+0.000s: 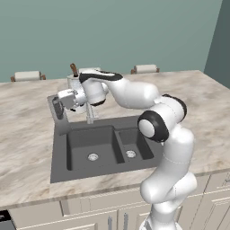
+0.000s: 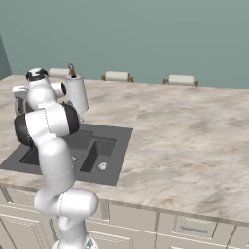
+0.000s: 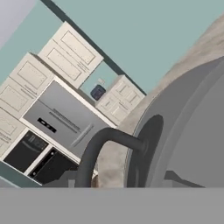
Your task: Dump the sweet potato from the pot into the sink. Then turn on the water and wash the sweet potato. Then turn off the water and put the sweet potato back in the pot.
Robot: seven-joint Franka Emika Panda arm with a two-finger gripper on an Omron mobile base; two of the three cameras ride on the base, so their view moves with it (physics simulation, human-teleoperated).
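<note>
Pot [image 1: 57, 109] tipped up on edge at the sink's [image 1: 58, 167] rear left corner, seen as a dark narrow shape against the gripper [image 1: 59, 104]. Seen close in the hand view as a broad grey curved wall [image 3: 183, 131] with one dark loop handle [image 3: 105, 141] arching out from it. Jaws right up against the pot; whether apart or clamped on it, cannot tell, the tips being hidden low in the hand view.

Arm stretched leftward and low across the back of the sink, just in front of the faucet [image 1: 90, 113] and a white paper-towel roll [image 2: 77, 93] standing behind the basins. Two dark basins below, larger on the left [image 1: 92, 146], smaller on the right [image 1: 131, 143], each with a round silver drain.

Pale marbled surface [image 2: 194, 136] all round the sink: a wide open stretch to its right, a narrower strip to its left, a thin band along the front edge above cream cabinet fronts [image 2: 194, 228]. Chair backs [image 1: 144, 68] along the far edge. Teal wall beyond.

Hand view rolled sideways, taking in cream cabinets [image 3: 72, 54] and a grey and black appliance [image 3: 57, 124] past the pot's rim.
</note>
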